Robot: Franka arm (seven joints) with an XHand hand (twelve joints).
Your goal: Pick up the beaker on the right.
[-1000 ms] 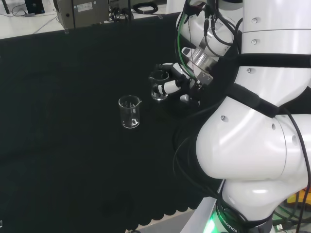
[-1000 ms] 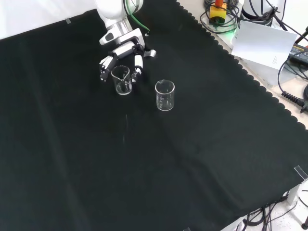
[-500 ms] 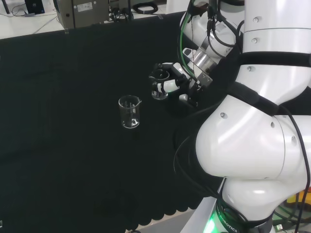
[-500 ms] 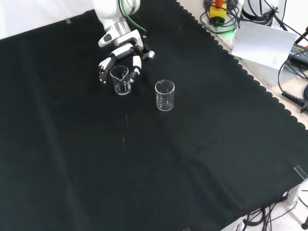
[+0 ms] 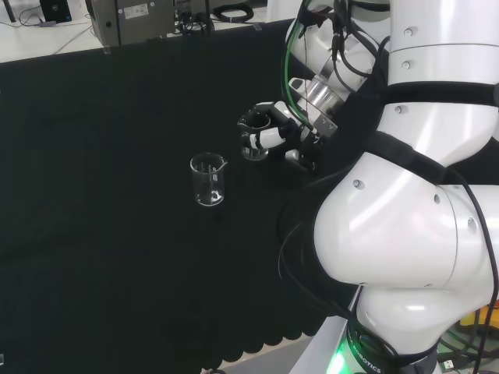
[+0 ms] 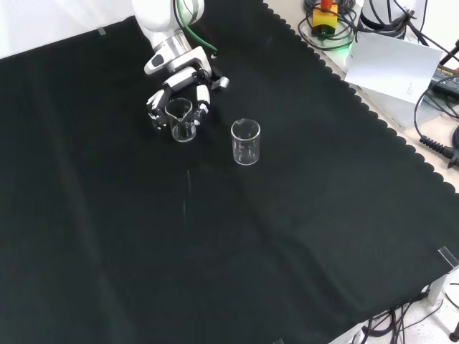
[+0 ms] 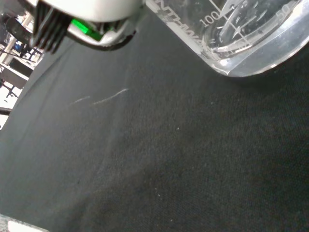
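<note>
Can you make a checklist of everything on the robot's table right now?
Surface: black cloth, scalloped edge, a few pale marks.
Job's things: two clear beakers; near beaker inside the robot hand, bottom still on the cloth; other beaker stands alone, upright.
Clutter: nothing seen on the cloth.
Robot hand: fingers curled round the near beaker.
Cables: green and black cables along the arm; more cables off the cloth.
Surroundings: paper sheet, grey box.
</note>
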